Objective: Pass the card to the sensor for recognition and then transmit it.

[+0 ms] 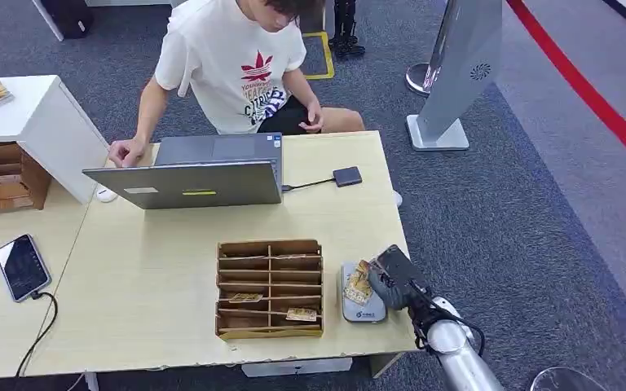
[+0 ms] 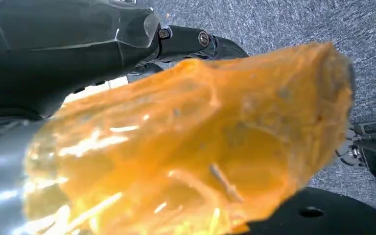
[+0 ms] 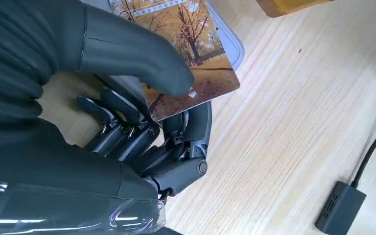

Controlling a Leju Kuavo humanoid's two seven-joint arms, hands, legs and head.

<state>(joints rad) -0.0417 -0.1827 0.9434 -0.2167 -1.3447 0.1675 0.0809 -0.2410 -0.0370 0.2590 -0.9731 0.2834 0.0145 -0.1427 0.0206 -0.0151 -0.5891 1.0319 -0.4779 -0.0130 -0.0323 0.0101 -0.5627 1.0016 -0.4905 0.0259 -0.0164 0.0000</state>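
Observation:
My right hand (image 1: 397, 277) hovers near the table's right front edge and pinches a card (image 1: 359, 284) printed with autumn trees. In the right wrist view the thumb (image 3: 142, 54) presses the card (image 3: 196, 54) down onto the dark fingers (image 3: 176, 147) beneath it. The card lies over the flat grey sensor (image 1: 368, 312), whose rounded edge (image 3: 233, 45) peeks out behind it. The left wrist view has a blurred orange wrapped shape (image 2: 200, 147) close to the lens over the carpet; that hand is open.
A wooden card organizer (image 1: 269, 287) with a few cards stands just left of the sensor. A person (image 1: 236, 65) sits at the far side working on a laptop (image 1: 196, 175). A small black box (image 1: 347, 176) on a cable lies behind. A phone (image 1: 22, 266) lies at the left.

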